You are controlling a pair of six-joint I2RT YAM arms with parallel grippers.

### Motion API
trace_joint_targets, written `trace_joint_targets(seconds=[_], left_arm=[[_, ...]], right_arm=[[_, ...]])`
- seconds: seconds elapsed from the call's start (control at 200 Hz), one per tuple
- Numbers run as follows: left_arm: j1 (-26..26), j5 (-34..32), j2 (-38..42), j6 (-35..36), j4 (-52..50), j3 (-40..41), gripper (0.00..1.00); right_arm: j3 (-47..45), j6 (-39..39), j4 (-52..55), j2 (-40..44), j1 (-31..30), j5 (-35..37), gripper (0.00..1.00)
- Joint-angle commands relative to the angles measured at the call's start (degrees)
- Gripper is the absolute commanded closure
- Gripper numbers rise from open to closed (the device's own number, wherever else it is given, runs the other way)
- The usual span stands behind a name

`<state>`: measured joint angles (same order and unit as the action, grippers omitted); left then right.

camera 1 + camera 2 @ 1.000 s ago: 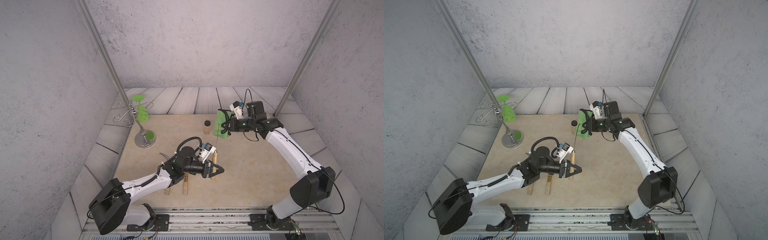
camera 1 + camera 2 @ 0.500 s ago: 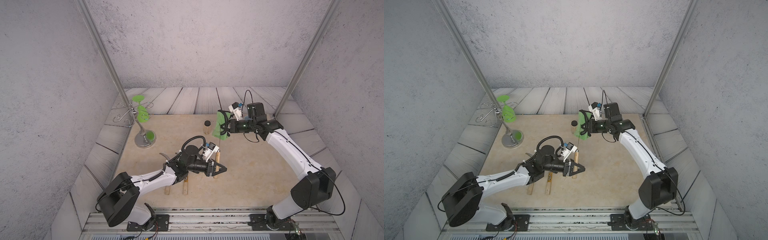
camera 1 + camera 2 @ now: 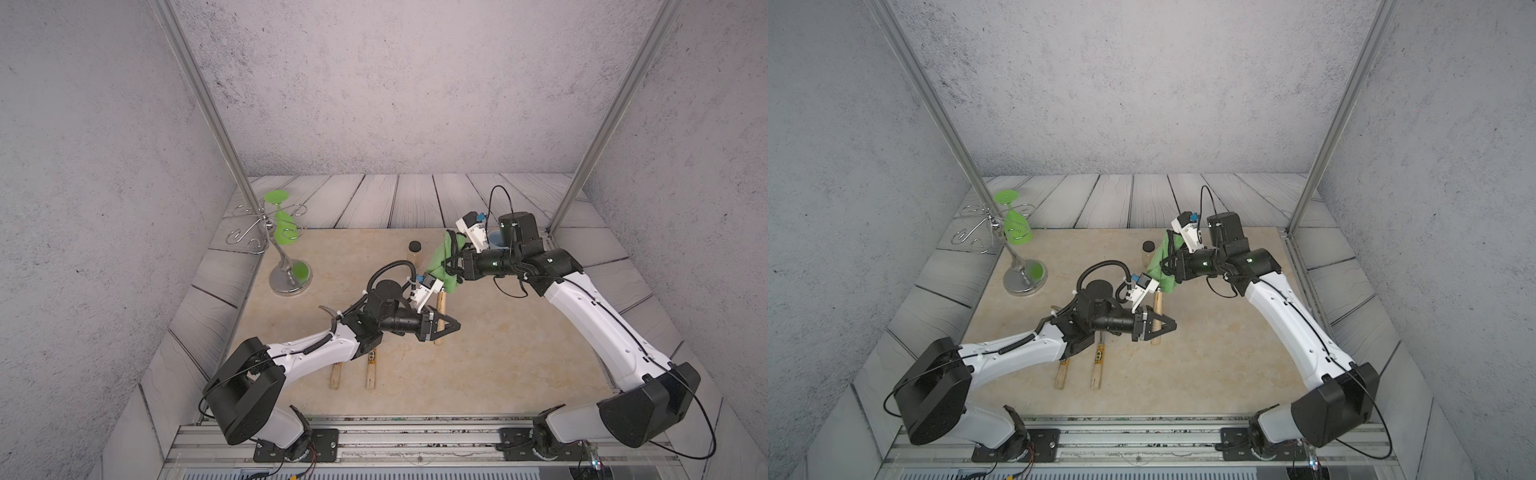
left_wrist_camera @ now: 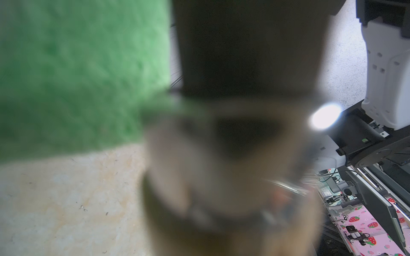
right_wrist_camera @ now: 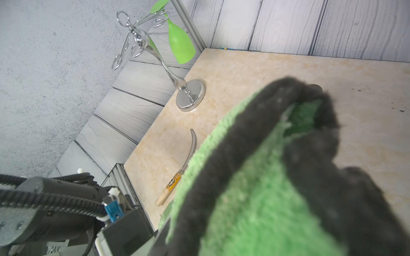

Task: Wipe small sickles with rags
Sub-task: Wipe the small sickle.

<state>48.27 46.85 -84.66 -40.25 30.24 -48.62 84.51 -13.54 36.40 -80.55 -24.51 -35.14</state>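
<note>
Gripping the rag (image 3: pixel 441 259) behind the worktop (image 3: pixel 519 353) centre, the right gripper (image 3: pixel 451 267) had its jaws closed on it. The left gripper (image 3: pixel 453 326) was clamped on the held sickle (image 3: pixel 441 301) by its handle at centre, the rag touching its top end. Spare sickle A (image 3: pixel 335 376) and spare sickle B (image 3: pixel 370 373) lay near the front edge.

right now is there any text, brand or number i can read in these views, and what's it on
No readable text anywhere.
Black-and-yellow label on a sickle handle, right wrist view: print too blurred to read.
Handle label in a top view: too small to read.
</note>
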Motion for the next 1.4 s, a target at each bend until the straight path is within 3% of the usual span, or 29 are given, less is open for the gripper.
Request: trace_joint_targets(seconds=[0.0, 0.17, 0.335, 0.495, 0.766, 1.121, 1.266, 1.396], left_arm=[[0.45, 2.68, -1.63, 0.08, -1.76, -1.9, 1.0], [0.33, 2.72, -1.91, 0.51, -2.32, -2.27, 1.0], [0.0, 2.13, -0.49, 0.38, -2.36, -1.33, 1.0], [-0.16, 0.77, 3.13, 1.48, -4.83, 0.25, 1.0], [-0.36, -3.6, 10.27, 3.17, -9.2, 3.67, 1.0], [-0.33, -3.78, 10.75, 2.32, -8.29, 6.96, 1.0], [-0.31, -3.26, 9.89, 1.94, -7.28, 6.89, 1.0], [-0.28, -2.69, 9.21, 2.06, -7.14, 6.44, 1.0]], right_arm=[[-0.69, 2.81, 1.71, 3.18, -2.88, -3.41, 0.84], [-2.13, 2.7, 1.9, 4.86, -3.27, -2.12, 0.84], [-3.46, 0.78, 2.48, 5.71, -3.25, 3.99, 0.85], [-4.08, -1.02, 3.0, 4.85, -2.75, 10.02, 0.85], [-4.12, -4.94, 1.55, 1.72, 0.03, 13.89, 0.86], [7.92, -6.6, 4.13, -4.29, 1.57, 17.73, 0.86], [12.1, -7.14, 4.82, -7.51, 1.58, 16.53, 0.86], [12.09, -6.42, 2.19, -8.25, 1.62, 10.8, 0.86]])
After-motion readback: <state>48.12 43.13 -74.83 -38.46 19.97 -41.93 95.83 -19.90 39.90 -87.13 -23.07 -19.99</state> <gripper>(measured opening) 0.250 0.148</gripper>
